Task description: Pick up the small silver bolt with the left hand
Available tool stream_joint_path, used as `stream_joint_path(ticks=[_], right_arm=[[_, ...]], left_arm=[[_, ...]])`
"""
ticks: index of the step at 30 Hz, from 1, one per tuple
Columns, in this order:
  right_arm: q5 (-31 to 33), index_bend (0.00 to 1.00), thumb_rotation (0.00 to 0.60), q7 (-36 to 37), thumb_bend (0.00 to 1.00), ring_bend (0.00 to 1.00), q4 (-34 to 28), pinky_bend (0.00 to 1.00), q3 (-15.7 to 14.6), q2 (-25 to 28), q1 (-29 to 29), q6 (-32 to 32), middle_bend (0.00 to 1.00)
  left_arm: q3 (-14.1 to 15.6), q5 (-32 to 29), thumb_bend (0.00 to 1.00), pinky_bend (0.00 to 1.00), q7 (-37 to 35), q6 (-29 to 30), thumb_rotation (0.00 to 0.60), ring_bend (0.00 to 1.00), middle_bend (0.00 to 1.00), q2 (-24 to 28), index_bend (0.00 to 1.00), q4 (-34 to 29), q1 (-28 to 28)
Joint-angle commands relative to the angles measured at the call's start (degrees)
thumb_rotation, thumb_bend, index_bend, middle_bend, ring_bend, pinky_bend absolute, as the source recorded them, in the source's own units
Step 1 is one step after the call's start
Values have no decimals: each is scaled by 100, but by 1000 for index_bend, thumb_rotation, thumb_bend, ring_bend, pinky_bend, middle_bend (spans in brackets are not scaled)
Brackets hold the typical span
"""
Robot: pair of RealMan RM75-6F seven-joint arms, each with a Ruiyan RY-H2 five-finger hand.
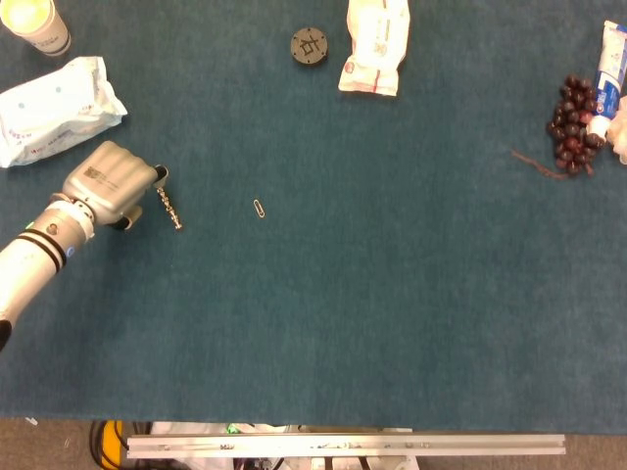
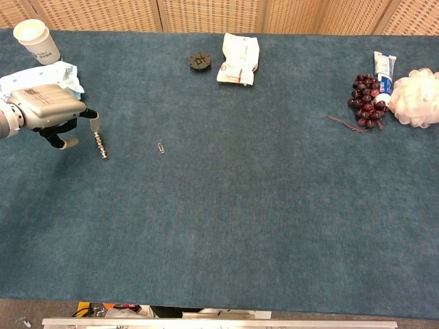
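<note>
The small silver bolt [image 1: 169, 208] [image 2: 101, 146] lies flat on the blue table cloth at the left, pointing away from the front edge. My left hand [image 1: 110, 183] [image 2: 49, 111] hovers low just left of it, back of the hand up. One fingertip [image 2: 95, 123] reaches down over the bolt's far end; another fingertip [image 2: 66, 142] hangs apart to the left. Nothing is held. Whether the fingertip touches the bolt I cannot tell. My right hand shows in neither view.
A tissue pack [image 1: 54, 108] and a paper cup [image 1: 34, 23] sit behind the left hand. A paper clip [image 1: 259, 208] lies right of the bolt. Further back are a black round part [image 1: 310, 45] and a white packet [image 1: 375, 44]; grapes [image 1: 572, 125] and a tube [image 1: 610, 69] sit far right.
</note>
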Motion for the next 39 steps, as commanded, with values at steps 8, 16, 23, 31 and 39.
stream_joint_path(ticks=[8, 16, 23, 31, 39], right_arm=[[12, 350, 600, 74, 324, 359, 48, 352, 3, 17, -49, 50, 431], [30, 350, 600, 146, 324, 361, 105, 353, 11, 27, -91, 91, 431], [32, 350, 600, 202, 324, 361, 139, 352, 13, 27, -120, 122, 431], [24, 350, 600, 244, 324, 361, 160, 352, 5, 42, -169, 170, 431], [-6, 350, 600, 259, 324, 361, 163, 352, -2, 31, -181, 182, 431]], left_arm=[[20, -401, 388, 891, 322, -12, 600, 860, 866, -205, 310, 48, -130], [68, -691, 388, 891, 519, -38, 600, 861, 866, -324, 303, 113, -215], [145, -994, 388, 892, 732, -82, 600, 862, 866, -384, 274, 136, -283], [229, -1180, 388, 892, 685, 13, 600, 862, 867, -237, 326, -67, -238], [418, -937, 388, 892, 482, 192, 600, 863, 867, 37, 336, -304, -73]])
